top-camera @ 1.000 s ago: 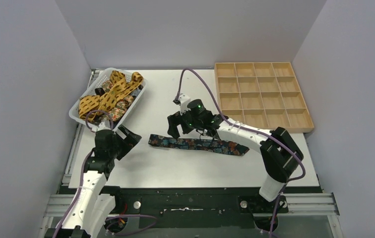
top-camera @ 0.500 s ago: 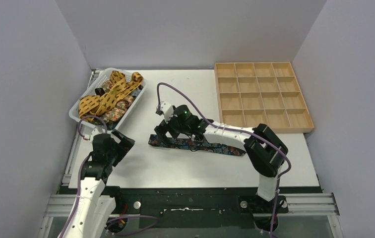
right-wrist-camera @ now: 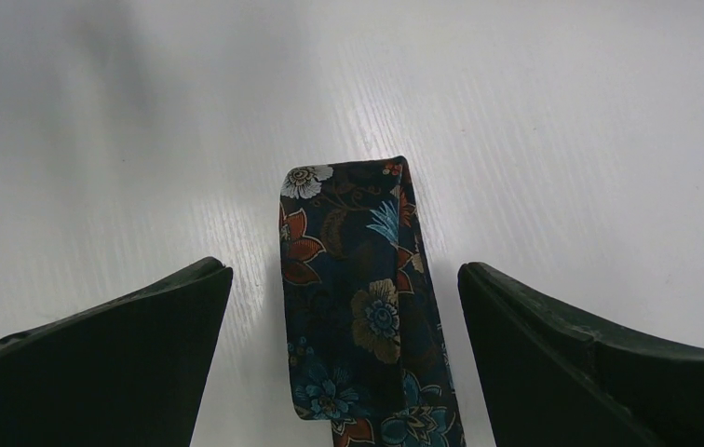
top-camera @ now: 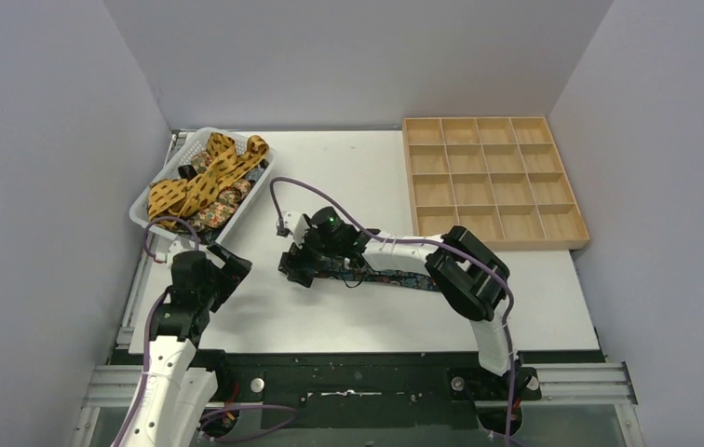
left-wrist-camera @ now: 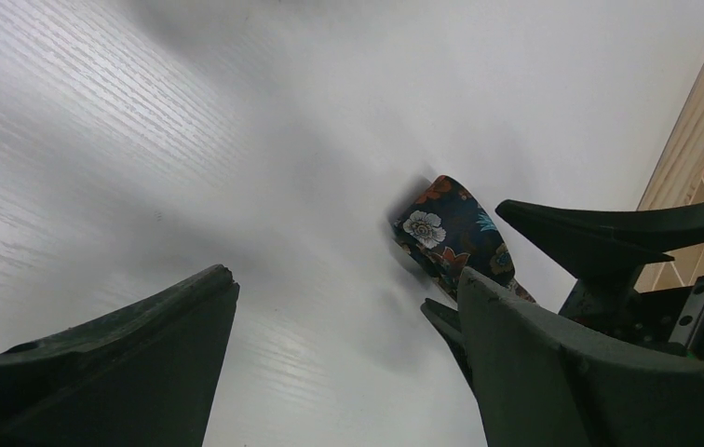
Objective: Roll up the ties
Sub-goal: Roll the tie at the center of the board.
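A dark navy floral tie [top-camera: 404, 277] lies flat on the white table, running left to right. Its left end is folded over on itself and shows in the right wrist view [right-wrist-camera: 358, 307]. My right gripper [top-camera: 294, 270] hovers open over that folded end, one finger on each side of the tie [right-wrist-camera: 344, 275], not touching it. My left gripper [top-camera: 227, 270] is open and empty, just left of the tie's end. In the left wrist view [left-wrist-camera: 346, 279] the tie's end [left-wrist-camera: 446, 233] lies ahead, with a finger of the right gripper [left-wrist-camera: 609, 233] over it. Mustard-yellow ties [top-camera: 204, 177] lie in the basket.
A white plastic basket [top-camera: 136, 216] at the back left holds the mustard ties and some dark floral ones. A wooden tray with several compartments [top-camera: 488, 182] stands at the back right. Purple cables loop above both wrists.
My right gripper has moved left along the floral tie and down over its left end. My left gripper has drawn back slightly towards the near edge.
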Action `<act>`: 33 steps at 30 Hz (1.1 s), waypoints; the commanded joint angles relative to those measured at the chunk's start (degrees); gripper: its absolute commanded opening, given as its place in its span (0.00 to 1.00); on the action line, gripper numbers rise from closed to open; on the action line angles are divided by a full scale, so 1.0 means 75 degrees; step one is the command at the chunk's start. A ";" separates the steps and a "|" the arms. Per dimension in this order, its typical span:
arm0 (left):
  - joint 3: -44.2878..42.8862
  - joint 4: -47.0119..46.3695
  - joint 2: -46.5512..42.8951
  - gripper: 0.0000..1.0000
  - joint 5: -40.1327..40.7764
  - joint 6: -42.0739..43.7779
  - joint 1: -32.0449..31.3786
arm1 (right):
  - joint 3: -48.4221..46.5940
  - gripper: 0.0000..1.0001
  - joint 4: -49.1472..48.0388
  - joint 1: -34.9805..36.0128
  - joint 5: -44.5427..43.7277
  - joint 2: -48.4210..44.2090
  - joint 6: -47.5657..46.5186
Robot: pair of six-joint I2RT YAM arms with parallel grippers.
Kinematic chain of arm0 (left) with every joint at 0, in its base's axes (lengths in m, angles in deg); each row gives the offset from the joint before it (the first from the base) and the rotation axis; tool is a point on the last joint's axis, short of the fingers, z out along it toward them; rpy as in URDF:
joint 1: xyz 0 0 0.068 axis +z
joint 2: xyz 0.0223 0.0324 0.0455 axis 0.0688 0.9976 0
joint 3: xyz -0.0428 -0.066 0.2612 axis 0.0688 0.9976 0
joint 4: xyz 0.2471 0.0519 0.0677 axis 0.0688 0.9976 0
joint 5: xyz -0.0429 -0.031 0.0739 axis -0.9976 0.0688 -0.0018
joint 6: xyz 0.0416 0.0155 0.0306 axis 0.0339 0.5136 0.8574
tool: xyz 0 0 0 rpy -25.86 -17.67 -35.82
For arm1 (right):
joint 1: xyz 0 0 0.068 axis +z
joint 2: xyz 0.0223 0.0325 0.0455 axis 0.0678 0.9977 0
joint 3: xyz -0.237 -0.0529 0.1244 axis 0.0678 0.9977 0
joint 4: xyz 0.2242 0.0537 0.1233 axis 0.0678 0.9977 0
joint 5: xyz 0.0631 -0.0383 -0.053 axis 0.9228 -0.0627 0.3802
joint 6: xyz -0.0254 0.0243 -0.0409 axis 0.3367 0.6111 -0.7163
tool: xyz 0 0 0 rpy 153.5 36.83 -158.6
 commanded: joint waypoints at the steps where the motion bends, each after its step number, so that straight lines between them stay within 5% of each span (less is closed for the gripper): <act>1: -0.0232 -0.0104 -0.0044 0.86 -0.0061 0.0000 0.0037 | -0.0485 1.00 -0.0484 0.0042 0.0322 0.0291 -0.0495; 10: -0.0178 -0.0160 -0.0080 0.86 -0.0075 -0.0018 0.0043 | -0.1105 0.98 0.0114 -0.0019 0.0248 0.1208 -0.1380; 18: -0.0110 -0.0185 -0.0066 0.85 -0.0063 -0.0065 0.0043 | 0.0015 0.57 -0.0039 0.0213 0.0832 0.0693 -0.1536; 22: 0.0073 -0.0247 -0.0096 0.85 -0.0157 -0.0254 0.0042 | 0.0769 0.48 -0.0222 0.0570 0.1127 0.0234 -0.1504; 31: 0.0857 -0.0790 -0.0507 0.84 -0.0989 -0.0737 0.0032 | 0.1064 0.48 0.0207 0.1166 0.1178 0.0089 -0.2164; 33: 0.0922 -0.0862 -0.0593 0.84 -0.1061 -0.0744 0.0032 | 0.0911 0.62 0.0378 0.1175 0.1092 0.0092 -0.2283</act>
